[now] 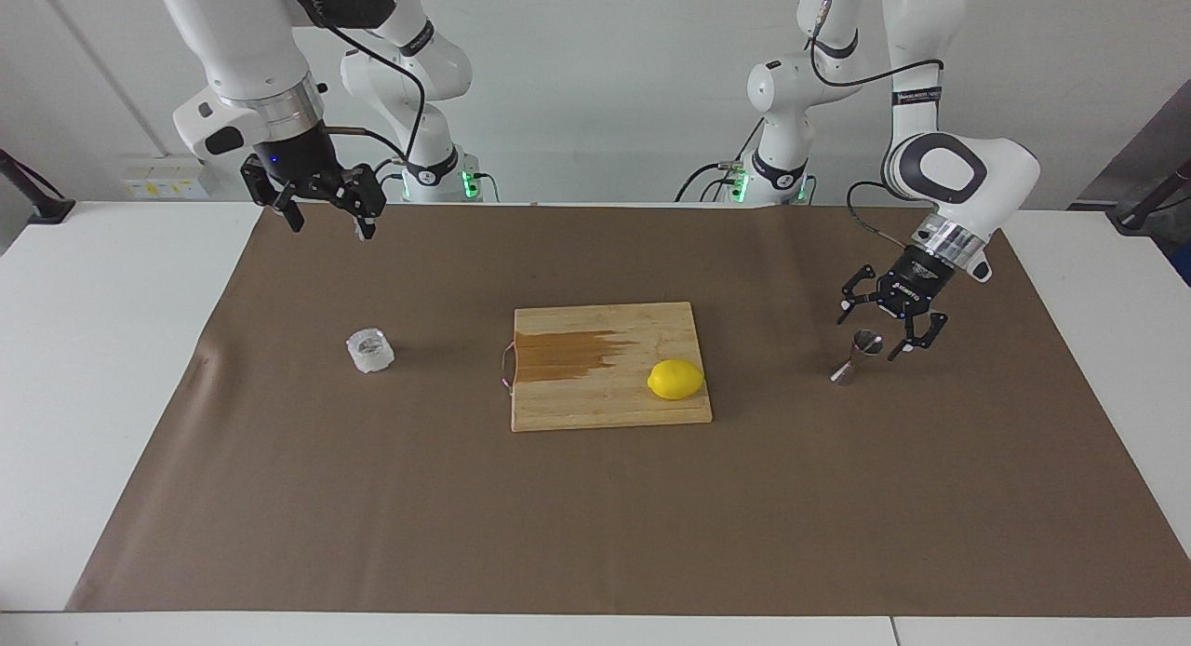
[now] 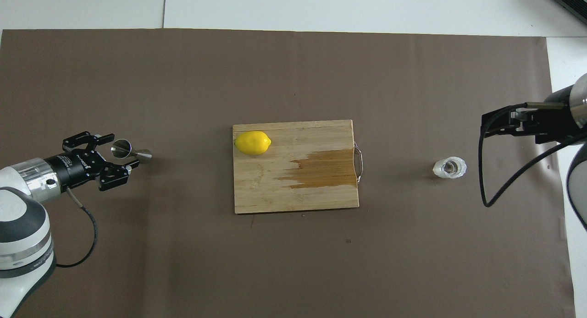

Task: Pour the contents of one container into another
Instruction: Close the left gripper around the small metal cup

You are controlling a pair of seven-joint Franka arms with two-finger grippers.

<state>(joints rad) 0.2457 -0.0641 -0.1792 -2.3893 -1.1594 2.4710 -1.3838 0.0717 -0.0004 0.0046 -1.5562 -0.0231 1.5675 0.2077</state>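
Note:
The clear faceted glass cup (image 1: 370,351) (image 2: 450,167) stands on the brown mat toward the right arm's end. The small steel jigger (image 1: 856,359) (image 2: 142,156) stands upright toward the left arm's end. My left gripper (image 1: 870,337) (image 2: 123,150) is open and angled down at the jigger. Its fingers flank the jigger's upper cone without gripping it. My right gripper (image 1: 330,227) (image 2: 486,125) hangs open and empty, raised over the mat's edge by the robots, well clear of the cup.
A wooden cutting board (image 1: 605,409) (image 2: 275,194) with a dark wet stain and a metal handle lies mid-table between the two containers. A lemon (image 1: 675,380) (image 2: 252,142) rests on the board's corner toward the jigger. The brown mat (image 1: 595,516) covers most of the white table.

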